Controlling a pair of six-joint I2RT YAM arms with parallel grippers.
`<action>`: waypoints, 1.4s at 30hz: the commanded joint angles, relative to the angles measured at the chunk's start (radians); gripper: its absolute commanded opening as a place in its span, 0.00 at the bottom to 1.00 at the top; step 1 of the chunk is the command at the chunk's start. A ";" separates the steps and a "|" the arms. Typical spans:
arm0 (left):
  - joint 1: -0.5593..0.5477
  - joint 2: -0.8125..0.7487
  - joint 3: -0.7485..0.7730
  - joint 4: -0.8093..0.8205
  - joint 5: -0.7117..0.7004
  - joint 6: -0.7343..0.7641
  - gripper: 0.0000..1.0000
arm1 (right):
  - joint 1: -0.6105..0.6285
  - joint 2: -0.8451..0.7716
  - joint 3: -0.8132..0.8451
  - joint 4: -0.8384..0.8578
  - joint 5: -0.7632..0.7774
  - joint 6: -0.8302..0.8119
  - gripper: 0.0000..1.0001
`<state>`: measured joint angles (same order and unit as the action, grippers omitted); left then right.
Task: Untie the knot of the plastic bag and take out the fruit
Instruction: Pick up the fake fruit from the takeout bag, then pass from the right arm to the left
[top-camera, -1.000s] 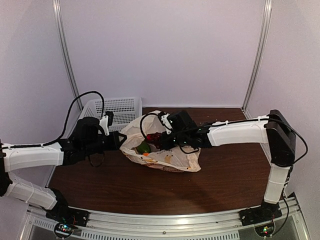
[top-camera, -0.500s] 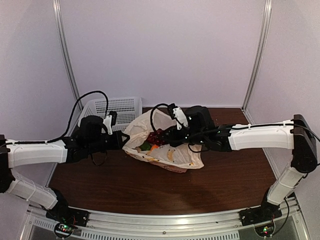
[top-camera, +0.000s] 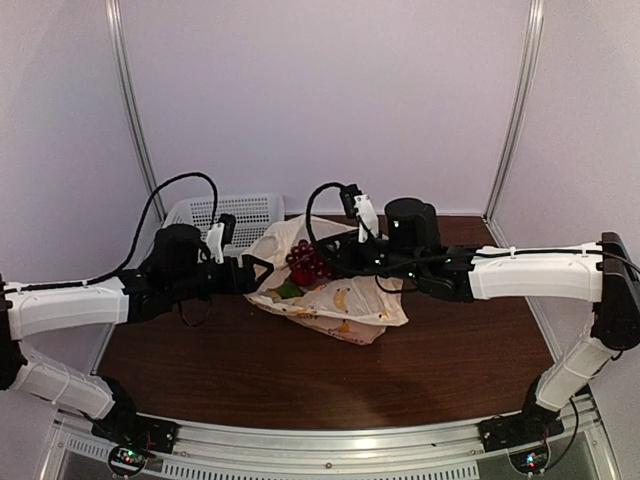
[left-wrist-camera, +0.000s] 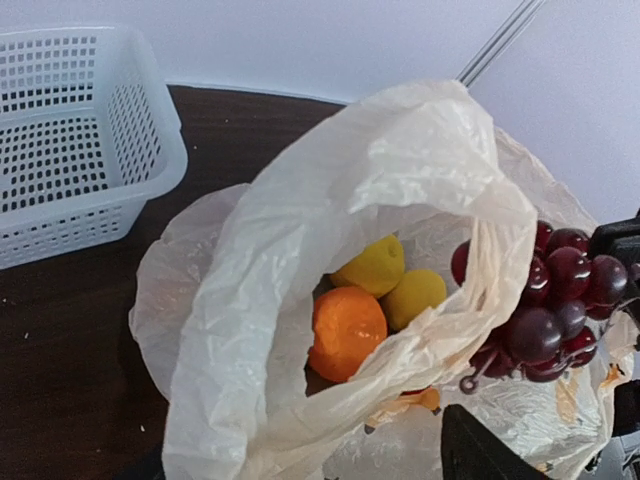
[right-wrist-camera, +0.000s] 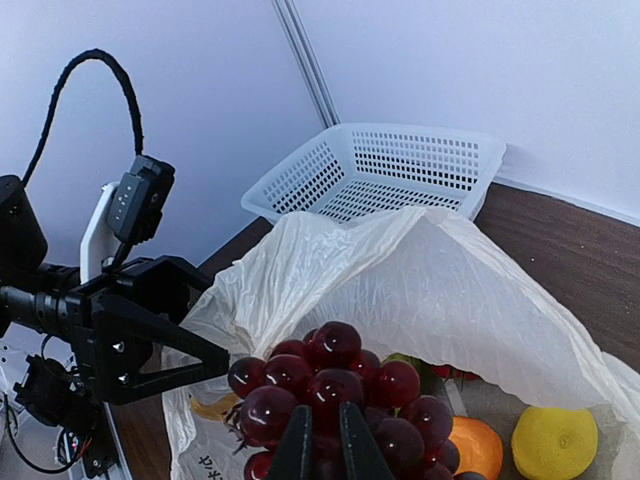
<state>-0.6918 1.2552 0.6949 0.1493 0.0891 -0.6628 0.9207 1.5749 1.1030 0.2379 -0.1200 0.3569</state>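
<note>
Right gripper (right-wrist-camera: 320, 440): jaws pinched nearly closed on a dark red grape bunch (right-wrist-camera: 330, 385), held just above the gaping mouth of the plastic bag (top-camera: 340, 305). Left gripper (top-camera: 262, 272): jaws spread wide, gripping nothing, just beside the bag's left rim. Inside the bag are one orange (left-wrist-camera: 345, 333) and two yellow fruits (left-wrist-camera: 372, 265). The bag lies on a dark table (top-camera: 250, 370), with a white basket (top-camera: 235, 212) behind it to the left.

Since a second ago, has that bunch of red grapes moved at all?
Yes. The grapes, pinched by the right gripper, have been lifted mainly upward, out of the bag.
</note>
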 joint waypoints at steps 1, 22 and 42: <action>0.006 -0.115 0.020 -0.013 -0.035 0.067 0.83 | 0.007 -0.033 0.038 0.067 -0.015 0.014 0.08; -0.095 -0.122 0.275 0.016 0.423 0.187 0.98 | 0.029 -0.143 0.145 -0.041 -0.092 -0.017 0.11; -0.133 0.014 0.351 -0.082 0.289 0.204 0.97 | 0.073 -0.157 0.195 -0.074 -0.177 -0.049 0.13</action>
<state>-0.8185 1.2690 1.0233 0.0921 0.4267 -0.4843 0.9878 1.4452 1.2572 0.1371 -0.2626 0.3168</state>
